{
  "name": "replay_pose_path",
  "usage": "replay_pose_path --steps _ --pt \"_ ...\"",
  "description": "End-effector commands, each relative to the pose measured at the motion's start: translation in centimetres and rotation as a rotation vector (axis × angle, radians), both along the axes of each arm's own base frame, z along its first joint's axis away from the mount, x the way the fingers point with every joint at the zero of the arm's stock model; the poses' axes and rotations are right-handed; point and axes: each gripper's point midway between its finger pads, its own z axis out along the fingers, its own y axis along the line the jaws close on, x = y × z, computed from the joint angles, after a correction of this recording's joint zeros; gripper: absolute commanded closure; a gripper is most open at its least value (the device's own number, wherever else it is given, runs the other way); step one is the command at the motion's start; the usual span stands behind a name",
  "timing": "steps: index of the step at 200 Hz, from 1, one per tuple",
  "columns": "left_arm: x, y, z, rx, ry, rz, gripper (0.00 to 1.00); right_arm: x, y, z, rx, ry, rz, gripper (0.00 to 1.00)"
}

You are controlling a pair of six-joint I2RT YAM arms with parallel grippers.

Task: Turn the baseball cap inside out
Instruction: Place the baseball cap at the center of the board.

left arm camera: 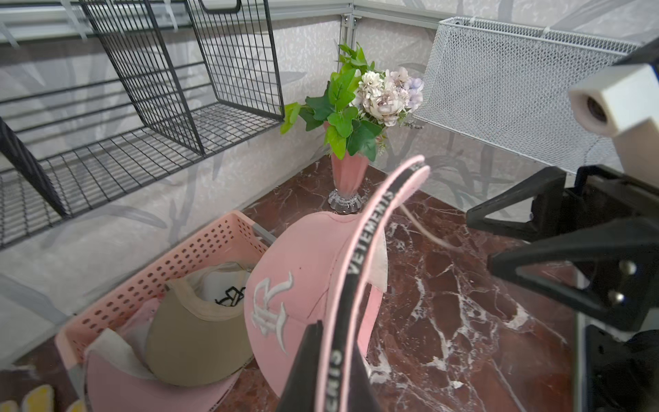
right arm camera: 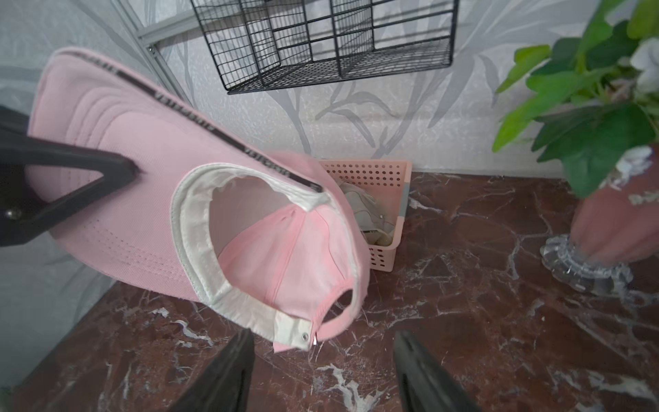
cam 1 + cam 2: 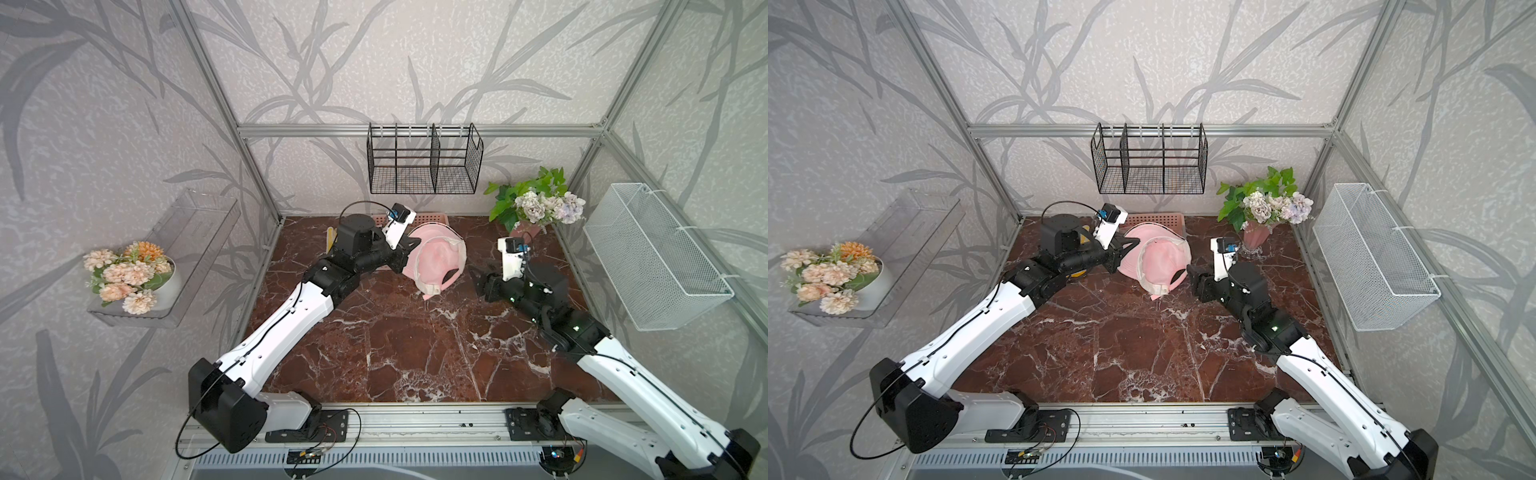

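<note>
- The table (image 3: 415,353) is dark red-brown stone with white lines in it.
- The left arm (image 3: 282,332) reaches from the near left side to the far middle of the table.
- The right arm (image 3: 623,374) reaches from the near right side toward the middle.
- A white mesh basket (image 3: 648,257) hangs on the right wall.
- A black wire rack (image 3: 424,162) hangs on the far wall, above the table.
- A clear shelf (image 3: 183,249) on the left wall holds a white pot of peach flowers (image 3: 129,274).
- A pink vase of flowers (image 3: 536,205) with green leaves stands in the far right corner.
- A pink basket (image 1: 178,264) with holes sits against the far wall and has other caps inside.
- The pink cap (image 3: 436,259) is above the far middle of the table, just in front of the pink basket and between the two grippers.
- The cap is tipped on its side, with its open side toward the right gripper, and its white inner band shows.
- The cap does not touch the table.
- The left gripper (image 3: 409,244) is on the left side of the cap, and its fingers (image 1: 306,356) are pressed together, pinching the brim.
- The right gripper (image 2: 322,333) is close to the back of the cap, on the right side, and its fingers (image 2: 228,374) are spread apart and hold nothing.
</note>
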Motion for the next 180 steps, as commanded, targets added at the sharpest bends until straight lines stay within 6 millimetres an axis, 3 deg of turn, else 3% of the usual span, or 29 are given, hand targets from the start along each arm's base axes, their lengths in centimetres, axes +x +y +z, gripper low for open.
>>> replay_pose_path --steps 1,40,61,91,127,180 --pt "-1.5 0.1 2.8 0.128 -0.325 -0.037 1.0 -1.5 0.1 -0.4 0.251 0.221 0.0 0.39" --pt "-5.1 -1.1 0.6 0.297 -0.622 -0.125 1.0 -1.1 0.8 0.2 0.477 0.335 -0.044 0.43" --pt "-5.9 -1.4 -0.4 0.326 -0.72 -0.11 1.0 -0.4 1.8 -0.2 0.57 0.369 -0.031 0.46" --pt "-6.1 -1.8 -1.3 0.349 -0.735 -0.103 1.0 0.5 2.2 -1.2 0.631 0.399 -0.051 0.48" --pt "-6.2 -2.0 -1.1 0.341 -0.757 -0.081 1.0 0.8 2.4 -2.2 0.629 0.425 -0.064 0.48" --pt "-7.2 -3.0 -1.8 0.332 -0.767 -0.125 1.0 1.6 2.8 -2.2 0.643 0.421 -0.064 0.47"
